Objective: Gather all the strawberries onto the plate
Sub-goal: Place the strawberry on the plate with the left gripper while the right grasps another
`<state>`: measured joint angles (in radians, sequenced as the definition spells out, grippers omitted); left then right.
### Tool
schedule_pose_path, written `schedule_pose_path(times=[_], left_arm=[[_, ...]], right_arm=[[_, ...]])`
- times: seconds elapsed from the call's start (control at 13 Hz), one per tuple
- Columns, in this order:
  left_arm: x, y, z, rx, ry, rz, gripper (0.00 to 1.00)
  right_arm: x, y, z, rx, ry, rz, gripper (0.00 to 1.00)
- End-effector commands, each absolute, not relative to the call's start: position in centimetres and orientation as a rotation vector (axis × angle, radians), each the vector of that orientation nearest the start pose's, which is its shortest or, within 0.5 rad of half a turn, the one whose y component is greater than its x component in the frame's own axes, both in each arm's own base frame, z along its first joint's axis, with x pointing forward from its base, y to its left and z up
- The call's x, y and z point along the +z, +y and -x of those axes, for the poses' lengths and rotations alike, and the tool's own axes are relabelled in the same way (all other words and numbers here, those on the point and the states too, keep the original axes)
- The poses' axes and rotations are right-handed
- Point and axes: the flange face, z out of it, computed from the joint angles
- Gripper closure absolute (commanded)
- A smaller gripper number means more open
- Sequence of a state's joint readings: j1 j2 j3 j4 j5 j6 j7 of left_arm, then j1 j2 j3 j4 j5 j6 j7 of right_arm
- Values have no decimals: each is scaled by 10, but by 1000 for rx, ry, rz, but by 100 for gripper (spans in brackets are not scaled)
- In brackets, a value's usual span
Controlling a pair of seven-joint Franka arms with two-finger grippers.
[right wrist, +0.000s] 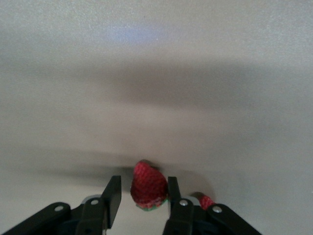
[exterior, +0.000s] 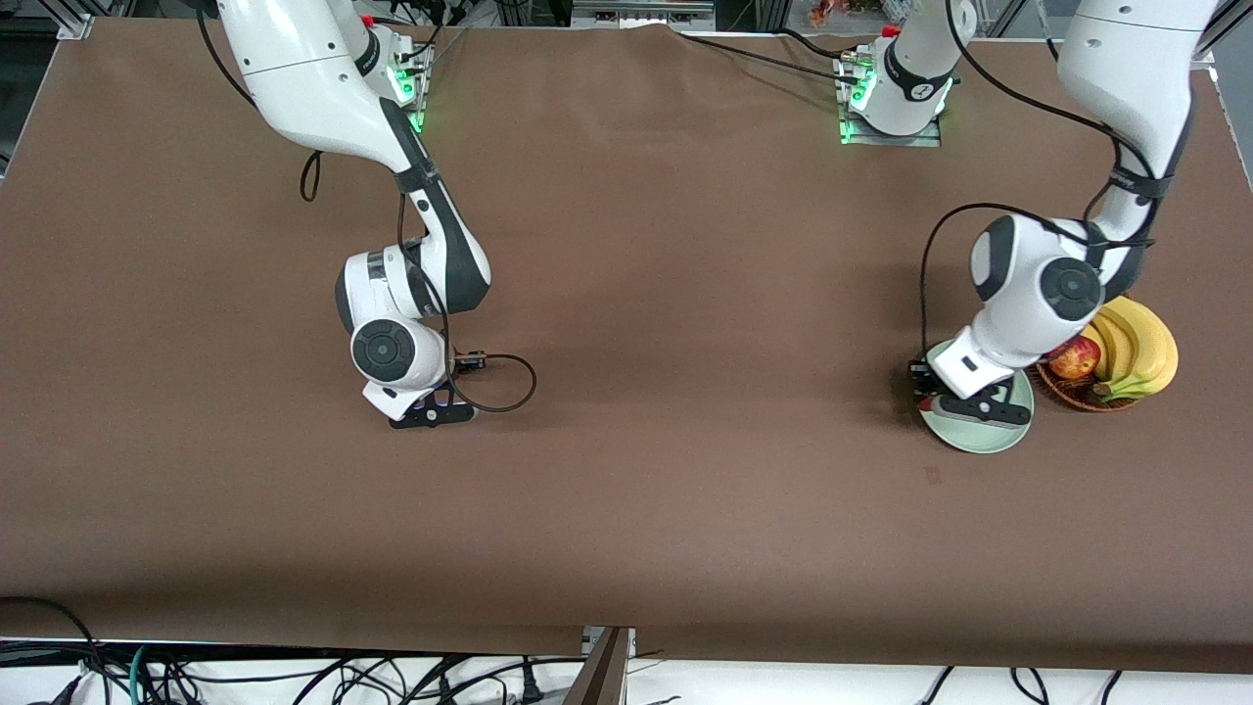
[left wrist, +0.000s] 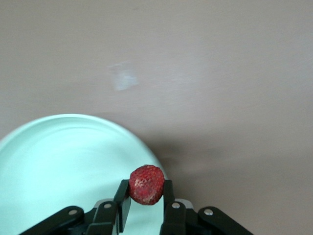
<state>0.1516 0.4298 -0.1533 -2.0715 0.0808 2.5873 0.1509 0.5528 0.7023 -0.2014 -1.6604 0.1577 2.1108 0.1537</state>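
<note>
L gripper [left wrist: 146,196] pinches a strawberry [left wrist: 146,184] between its fingers, up over the edge of the mint-green plate [left wrist: 54,161]; in the front view the L gripper [exterior: 969,403] sits over that plate [exterior: 989,436] at the left arm's end of the table. No berries seen lying in the plate's visible part.

Next to the plate, a bit farther from the front camera, is a wicker basket [exterior: 1072,392] w/ an apple [exterior: 1074,358] and bananas [exterior: 1136,348] in it; the left arm partly covers it.

R gripper [right wrist: 142,196] is low at the brown tablecloth [exterior: 685,294] toward the right arm's end. Its fingers stand either side of a second strawberry [right wrist: 148,186] w/ a green cap: one finger looks touching, a small gap shows at the other, so jaws are spread, not clamped on it. A third bit of red [right wrist: 207,201], prob. another strawberry, peeks out just beside the finger. In the front view the R gripper [exterior: 431,411] hides both berries.
</note>
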Motion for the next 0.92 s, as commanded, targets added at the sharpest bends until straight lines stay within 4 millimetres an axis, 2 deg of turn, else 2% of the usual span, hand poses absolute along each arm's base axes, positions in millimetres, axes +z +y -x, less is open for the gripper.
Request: schedule_pose_path(times=[0.0, 0.23, 0.31, 0.38, 0.62, 0.69, 0.85], left_arm=[[239, 52, -598, -137, 460, 3085, 97], [233, 98, -588, -115, 557, 3065, 86], [230, 102, -586, -106, 545, 3071, 77], [228, 102, -585, -102, 535, 3080, 68], [225, 101, -585, -95, 511, 3090, 47], [226, 101, -585, -95, 508, 3091, 36], [227, 100, -586, -97, 505, 3094, 0]], right_arm=[[187, 241, -604, 347, -214, 3162, 58], [186, 242, -603, 345, -228, 3160, 73], [188, 241, -604, 340, -224, 3160, 80], [189, 243, -604, 342, -223, 3153, 82], [201, 254, -607, 348, -131, 3076, 82], [206, 262, -606, 370, -92, 3033, 82], [221, 281, -607, 413, 14, 2929, 82]])
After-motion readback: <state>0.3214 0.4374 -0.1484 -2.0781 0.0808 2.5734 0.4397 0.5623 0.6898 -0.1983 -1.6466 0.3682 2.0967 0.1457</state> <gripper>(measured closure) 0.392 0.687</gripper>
